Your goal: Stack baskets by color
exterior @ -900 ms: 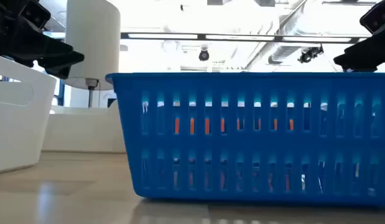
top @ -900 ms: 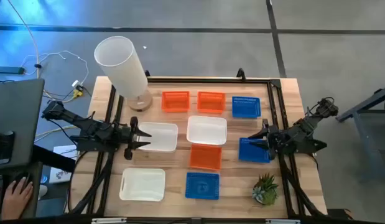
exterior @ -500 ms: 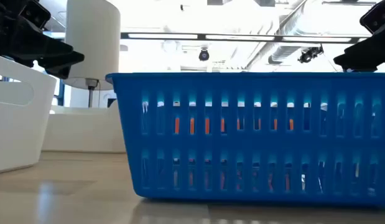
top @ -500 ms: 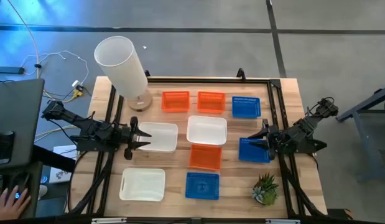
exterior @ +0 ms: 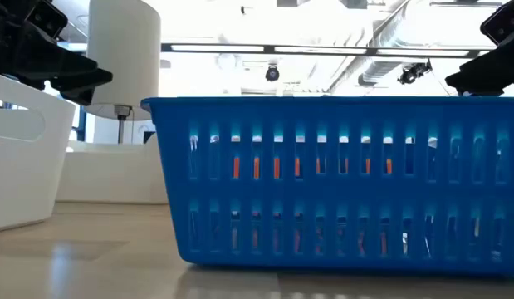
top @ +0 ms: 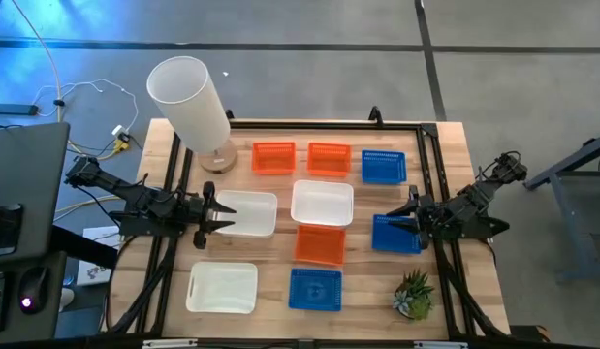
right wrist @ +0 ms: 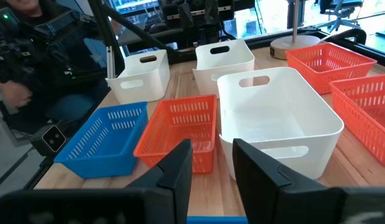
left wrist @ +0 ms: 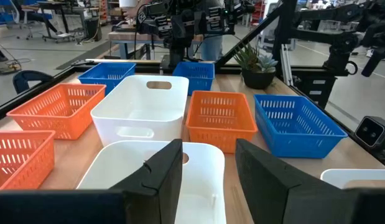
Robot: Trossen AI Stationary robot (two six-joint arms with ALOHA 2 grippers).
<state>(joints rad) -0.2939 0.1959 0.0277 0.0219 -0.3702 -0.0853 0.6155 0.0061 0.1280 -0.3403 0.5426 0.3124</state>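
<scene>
Nine baskets lie singly on the wooden table. At the far side stand two orange baskets (top: 273, 157) (top: 329, 158) and a blue one (top: 383, 167). In the middle row are two white baskets (top: 246, 213) (top: 322, 204), an orange one (top: 320, 244) and a blue one (top: 396, 234). Near the front edge rest a white basket (top: 222, 288) and a blue one (top: 315, 289). My left gripper (top: 220, 214) (left wrist: 208, 168) hangs open over the left end of the left white basket (left wrist: 136, 168). My right gripper (top: 408, 225) (right wrist: 212, 165) hangs open over the right end of the blue basket (right wrist: 211, 219).
A tall white cylinder (top: 188, 97) on a wooden base stands at the far left corner. A small potted plant (top: 413, 294) sits at the near right. Black rails (top: 324, 124) frame the table. In the low view the front blue basket (exterior: 340, 178) fills most of the picture.
</scene>
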